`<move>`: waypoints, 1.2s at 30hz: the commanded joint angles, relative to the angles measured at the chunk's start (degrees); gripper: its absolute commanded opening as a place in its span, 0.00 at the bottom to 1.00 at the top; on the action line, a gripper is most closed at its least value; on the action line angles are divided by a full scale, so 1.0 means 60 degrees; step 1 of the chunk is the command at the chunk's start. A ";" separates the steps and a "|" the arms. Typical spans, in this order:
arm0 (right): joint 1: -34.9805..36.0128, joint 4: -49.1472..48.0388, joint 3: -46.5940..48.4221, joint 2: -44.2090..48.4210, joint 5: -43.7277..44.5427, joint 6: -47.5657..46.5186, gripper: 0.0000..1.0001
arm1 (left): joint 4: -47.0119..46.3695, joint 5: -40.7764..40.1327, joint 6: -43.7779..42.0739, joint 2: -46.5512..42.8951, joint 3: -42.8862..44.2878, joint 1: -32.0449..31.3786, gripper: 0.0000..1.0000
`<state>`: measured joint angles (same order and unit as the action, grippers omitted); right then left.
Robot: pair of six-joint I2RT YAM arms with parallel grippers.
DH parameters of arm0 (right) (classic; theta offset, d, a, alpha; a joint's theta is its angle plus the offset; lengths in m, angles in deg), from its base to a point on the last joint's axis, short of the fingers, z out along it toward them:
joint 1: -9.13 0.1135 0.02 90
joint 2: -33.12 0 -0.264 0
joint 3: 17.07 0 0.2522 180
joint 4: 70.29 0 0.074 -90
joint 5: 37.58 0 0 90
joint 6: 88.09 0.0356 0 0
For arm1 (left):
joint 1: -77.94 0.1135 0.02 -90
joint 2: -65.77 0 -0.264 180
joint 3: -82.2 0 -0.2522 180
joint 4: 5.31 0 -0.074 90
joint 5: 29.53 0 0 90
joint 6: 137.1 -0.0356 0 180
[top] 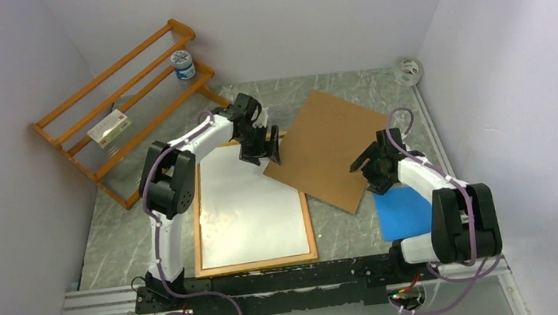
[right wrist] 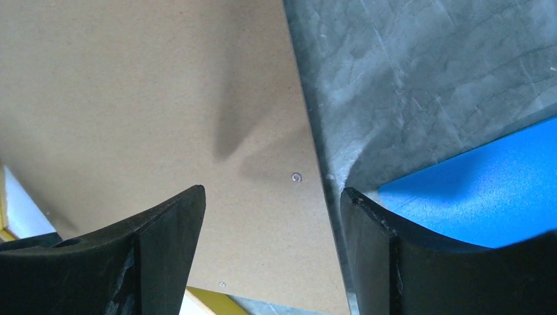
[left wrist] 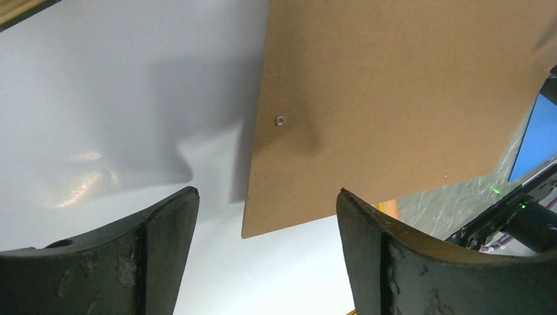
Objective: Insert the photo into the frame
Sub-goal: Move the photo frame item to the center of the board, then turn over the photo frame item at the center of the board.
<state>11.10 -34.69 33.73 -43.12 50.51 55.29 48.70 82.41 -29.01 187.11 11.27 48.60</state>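
- Both tools stand wide open and empty: the left tool (top: 259, 148) hangs over the frame's far right corner, and the right tool (top: 372, 167) hangs over the board's near right edge.
- Under the left one, the large rectangular paper photo (top: 249, 200) lies white side up inside the thin rectangular wooden frame (top: 197, 213), by the bench's (top: 112, 237) near edge.
- A brown rectangular backing board (top: 326, 149) overlaps that corner.
- The photo looks seated and flat there. Next, I judge: grip the board by its edges, then square it over the photo.
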 commanded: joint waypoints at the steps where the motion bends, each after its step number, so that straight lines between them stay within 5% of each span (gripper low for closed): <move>1: -0.0073 -0.0110 0.0300 -0.0339 0.0031 0.0006 0.79 | 0.0263 -0.0200 -0.0234 -0.0142 0.0214 0.0032 0.77; 9: -0.0299 -0.1246 -0.0244 -0.0479 -0.1017 0.0122 0.79 | 0.0552 -0.0277 -0.0444 -0.0004 0.0293 0.0071 0.53; 20: -0.0927 -0.2905 -0.0948 -0.0311 -0.2596 0.0095 0.79 | 0.1094 -0.0773 -0.0773 0.0392 0.0551 0.0076 0.38; 26: -0.1104 -0.3350 -0.1330 -0.0586 -0.3046 0.0189 0.79 | 0.0920 -0.0051 -0.0523 0.0468 0.0507 0.0159 0.46; 36: -0.1332 -0.3425 -0.1671 -0.0547 -0.3119 0.0187 0.78 | -0.2499 0.3419 0.1519 -0.0636 -0.1403 0.1433 0.54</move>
<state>3.34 -56.50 25.46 -45.55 31.45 56.87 44.81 91.98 -26.26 188.53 6.53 54.46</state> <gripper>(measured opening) 0.785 0.546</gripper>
